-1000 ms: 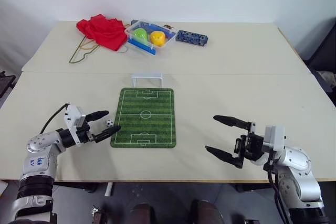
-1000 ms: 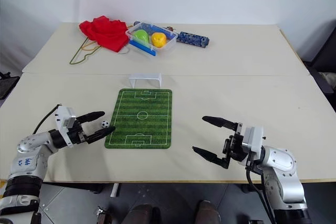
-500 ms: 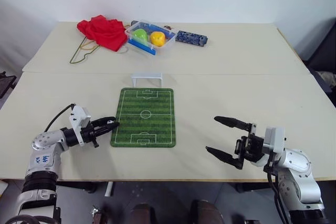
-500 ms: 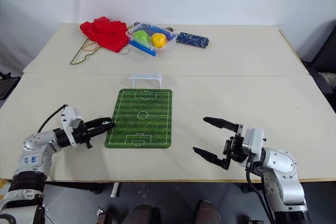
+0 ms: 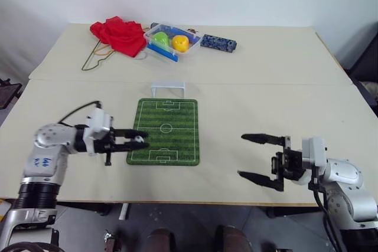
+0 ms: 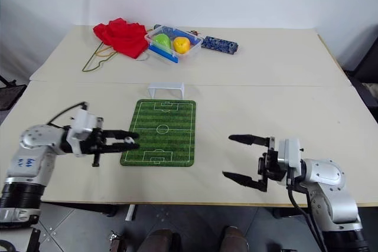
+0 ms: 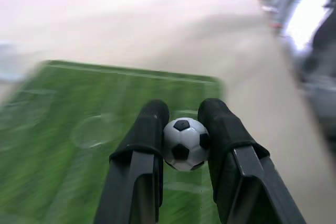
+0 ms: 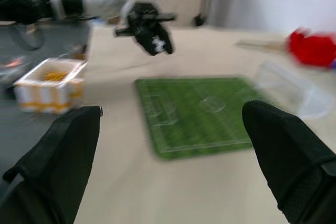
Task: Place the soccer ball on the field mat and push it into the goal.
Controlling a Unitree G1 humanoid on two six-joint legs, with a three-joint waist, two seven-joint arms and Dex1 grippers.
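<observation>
One tiny soccer ball (image 7: 183,144), pinched and hanging over the near-left corner of the field mat (image 5: 171,123)

The left gripper (image 5: 139,141) is clamped narrow on the ball, while the right gripper (image 5: 258,157) waits spread wide and empty off the mat's right side. I'd lower it flat onto the turf before letting go (it'll roll if dropped), lined up with the goal (image 5: 168,88) at the far end.
</observation>
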